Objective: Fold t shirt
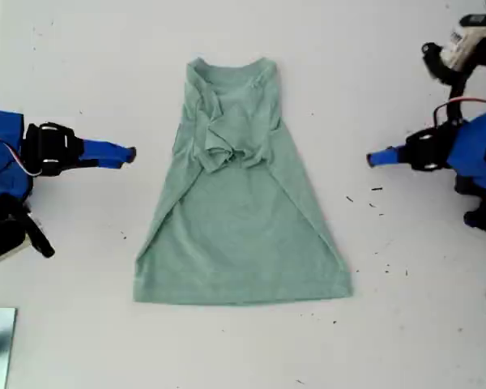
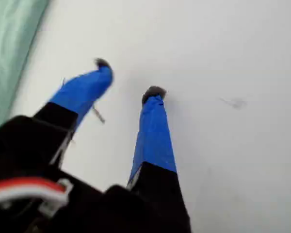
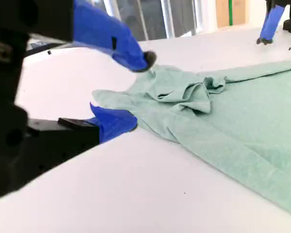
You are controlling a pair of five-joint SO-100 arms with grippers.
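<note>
Folding target: the t shirt (image 1: 239, 227) lies flat mid-table (image 1: 405, 340), neck away from the hem, both sleeves (image 1: 227, 134) bunched over the chest, so I judge the sides come next.
My second gripper (image 1: 131, 154): jaws spread, empty, just off the shirt's sleeve-side edge, facing the collar.
My first gripper (image 1: 371, 158): across the shirt, fingers apart over bare table, holding nothing.
Why: each flanks the shirt, ready to lift an edge.

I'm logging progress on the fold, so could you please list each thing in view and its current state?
t shirt: flat on the table, both sleeves folded inward and bunched near the collar, hem spread wide.
my first gripper: open, empty, over bare table beside the shirt.
my second gripper: open, empty, near the collar end.
table: white, small dark specks.
</note>
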